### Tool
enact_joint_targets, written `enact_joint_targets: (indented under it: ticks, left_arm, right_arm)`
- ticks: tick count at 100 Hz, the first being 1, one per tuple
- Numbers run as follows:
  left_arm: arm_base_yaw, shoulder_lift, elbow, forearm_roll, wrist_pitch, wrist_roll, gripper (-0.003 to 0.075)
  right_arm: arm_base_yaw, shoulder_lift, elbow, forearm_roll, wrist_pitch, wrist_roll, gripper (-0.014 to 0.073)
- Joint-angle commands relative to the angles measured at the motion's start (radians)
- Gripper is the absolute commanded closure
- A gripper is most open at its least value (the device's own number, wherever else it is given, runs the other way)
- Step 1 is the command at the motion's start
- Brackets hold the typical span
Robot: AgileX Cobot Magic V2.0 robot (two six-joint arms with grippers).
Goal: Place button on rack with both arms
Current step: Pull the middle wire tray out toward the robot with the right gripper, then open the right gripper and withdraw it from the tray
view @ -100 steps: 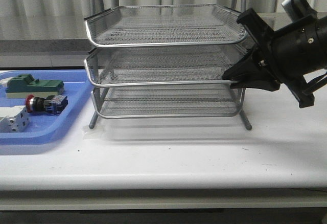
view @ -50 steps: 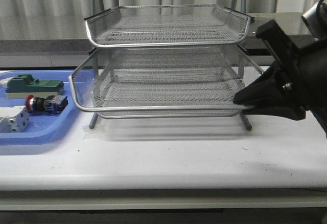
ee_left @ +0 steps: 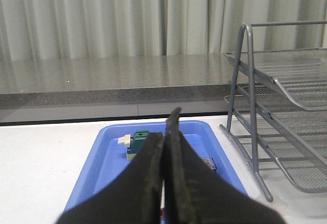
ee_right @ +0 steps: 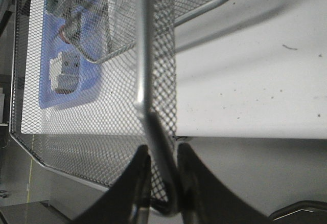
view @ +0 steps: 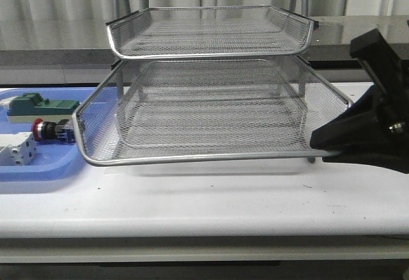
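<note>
Far left of the front view, the blue tray (view: 38,165) sits on the white counter (view: 211,203) at about nine o'clock from the rack (view: 211,82). In it lies the button (view: 50,130), on its side, red cap pointing left, its right end hidden behind the corner of the pulled-out wire tray. At its twelve o'clock is a green block (view: 38,106); at its seven o'clock, a white-grey block (view: 16,149).

The left wrist view gives what the front camera misses: the left claw (ee_left: 164,147), fingers pressed flat together with nothing between them, hanging above the blue tray (ee_left: 102,168). The green block (ee_left: 137,142) peeks out just beyond the fingertips, and the rack's legs (ee_left: 250,106) stand off to one side. The button itself is mostly hidden behind those fingers.

In the middle of the front view, the rack's middle tray (view: 204,120) is slid well forward, its front rim jutting past the top tier and hiding the bottom one.

At the right, three o'clock from the rack, the right claw (view: 319,144) meets that tray's front right corner. The right wrist view settles it: the right claw (ee_right: 162,170) is clamped on the mesh wall and chrome rim (ee_right: 144,55) of the middle tray, one finger on each side.
</note>
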Motion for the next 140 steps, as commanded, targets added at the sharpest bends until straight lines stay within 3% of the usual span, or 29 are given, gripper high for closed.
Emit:
enact_joint_targets:
  ticks: [1,15,32,46,79,116,140]
  left_arm:
    - [-0.008,-0.033,0.034,-0.007,-0.076,-0.009,0.0741]
    - [-0.008,-0.033,0.034,-0.007,-0.076,-0.009,0.0741]
    - [-0.008,-0.033,0.034,-0.007,-0.076,-0.009,0.0741]
    - [-0.008,-0.033,0.034,-0.007,-0.076,-0.009,0.0741]
    - [-0.008,-0.033,0.034,-0.007,-0.076,-0.009,0.0741]
    - [-0.008,-0.033,0.034,-0.007,-0.076,-0.009,0.0741]
    - [-0.008,-0.033,0.034,-0.007,-0.076,-0.009,0.0741]
  right_arm:
    - [0.001,-0.040,-0.012,-0.024,0.030,-0.055,0.0363]
    - [0.001,-0.068,-0.012,-0.042,0.059,-0.063,0.0208]
    - [0.001,-0.118,-0.012,-0.158,0.091,-0.046,0.0199]
    - [0.001,-0.173,-0.016,-0.302,0.077,0.056,0.0202]
    - [0.000,-0.377,-0.051,-0.777,0.007,0.446,0.0254]
    - [0.000,-0.551,-0.257,-1.459,0.162,0.996,0.0254]
    - [0.000,-0.685,-0.302,-1.702,0.201,1.226,0.0254]
